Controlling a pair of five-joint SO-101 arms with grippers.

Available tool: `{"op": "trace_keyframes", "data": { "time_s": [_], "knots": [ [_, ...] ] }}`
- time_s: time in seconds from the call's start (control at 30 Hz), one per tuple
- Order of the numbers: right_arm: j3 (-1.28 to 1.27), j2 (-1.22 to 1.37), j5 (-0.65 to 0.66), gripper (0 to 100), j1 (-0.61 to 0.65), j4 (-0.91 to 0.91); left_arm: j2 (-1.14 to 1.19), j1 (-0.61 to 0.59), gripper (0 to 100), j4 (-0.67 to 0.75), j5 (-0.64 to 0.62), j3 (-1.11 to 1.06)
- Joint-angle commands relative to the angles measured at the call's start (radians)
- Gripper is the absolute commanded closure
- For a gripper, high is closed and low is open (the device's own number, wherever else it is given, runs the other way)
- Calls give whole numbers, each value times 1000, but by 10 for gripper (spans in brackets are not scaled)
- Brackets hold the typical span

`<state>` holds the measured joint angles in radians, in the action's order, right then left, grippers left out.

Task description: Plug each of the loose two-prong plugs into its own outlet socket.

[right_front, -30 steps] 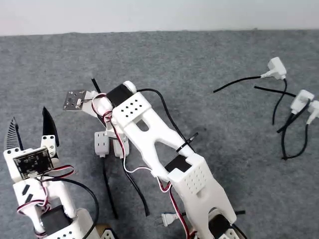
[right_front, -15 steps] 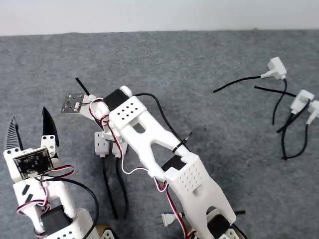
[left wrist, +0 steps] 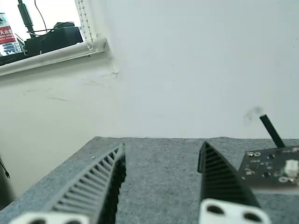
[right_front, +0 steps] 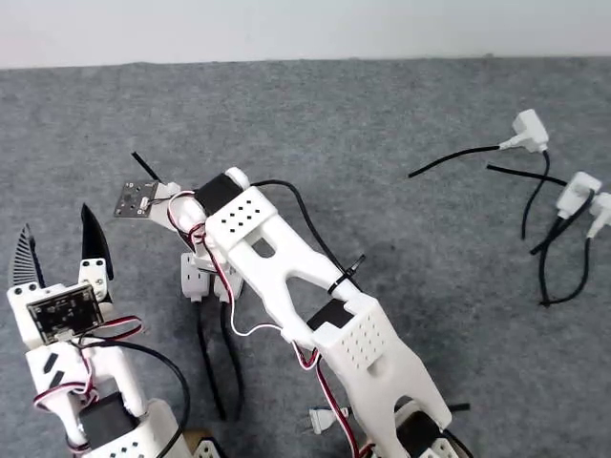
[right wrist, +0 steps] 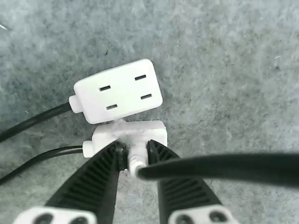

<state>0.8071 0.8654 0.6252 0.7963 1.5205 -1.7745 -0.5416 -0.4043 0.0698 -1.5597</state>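
Lighting: bright, even, diffuse. Shadows: faint and soft, close beneath the black cords (right_front: 456, 156) on the grey table (right_front: 382, 114). Glare: window (left wrist: 51, 14) blown out white; outlet socket (right wrist: 117, 91) brightly lit.

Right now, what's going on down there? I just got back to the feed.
The right hand is shut on a white plug with a black cord, holding it at a white outlet socket; I cannot tell whether the prongs are in. A second socket lies right beside it, slots bare. The left hand hovers open off to the side, holding nothing. Another loose plug lies near the arms' bases.
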Motion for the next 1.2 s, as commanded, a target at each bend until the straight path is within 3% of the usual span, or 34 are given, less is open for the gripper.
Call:
{"op": "trace_keyframes", "data": {
  "time_s": [0.0,0.2,0.33,0.67,1.17],
  "knots": [
    [-34,76,-11,987,-1,2,2,8,757,28,2,8],
    [-34,71,-20,990,-2,-2,2,8,757,26,2,8],
    [-15,56,-97,991,-12,1,2,8,757,26,2,8],
    [49,-45,-72,991,12,96,2,8,757,26,2,8],
    [60,-150,-74,991,22,99,2,8,757,26,-9,8]
  ]
}}
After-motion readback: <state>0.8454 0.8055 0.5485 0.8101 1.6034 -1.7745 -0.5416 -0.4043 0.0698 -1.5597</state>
